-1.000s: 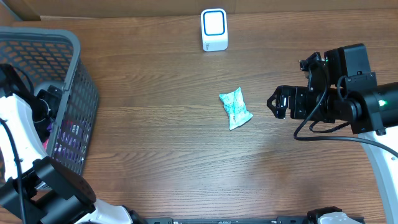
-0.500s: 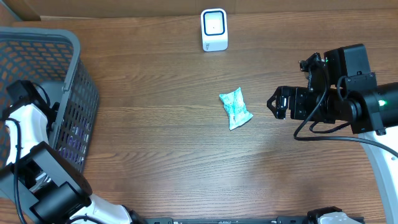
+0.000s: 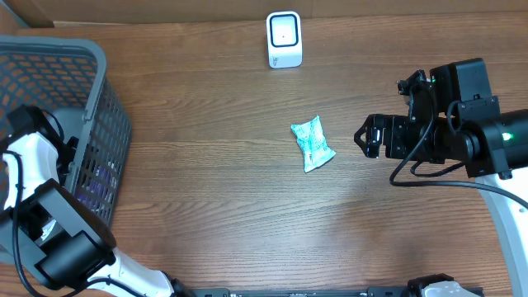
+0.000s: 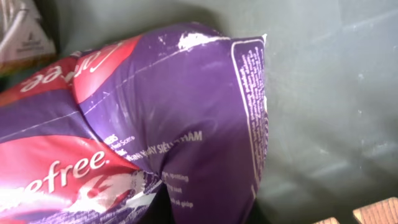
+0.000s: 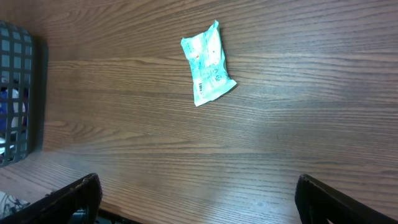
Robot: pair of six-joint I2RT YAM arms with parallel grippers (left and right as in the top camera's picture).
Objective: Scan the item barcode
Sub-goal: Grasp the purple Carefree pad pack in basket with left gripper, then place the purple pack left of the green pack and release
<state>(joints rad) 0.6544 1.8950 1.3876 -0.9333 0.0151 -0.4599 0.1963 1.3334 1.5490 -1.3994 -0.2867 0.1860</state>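
A purple and red packet fills the left wrist view, lying on the grey basket floor. My left gripper is shut on its creased lower edge, with only dark finger shapes showing at the bottom. In the overhead view the left arm reaches into the grey basket, and its gripper is hidden there. The white barcode scanner stands at the table's far edge. My right gripper is open and empty, hovering to the right of a teal packet.
The teal packet lies flat on the wooden table, ahead of the open right gripper. The basket's corner shows at the left. Another pale wrapped item lies in the basket beside the purple packet.
My left arm shifted inside the basket and its gripper went from open to shut on the purple packet. The right arm and the teal packet have not moved.
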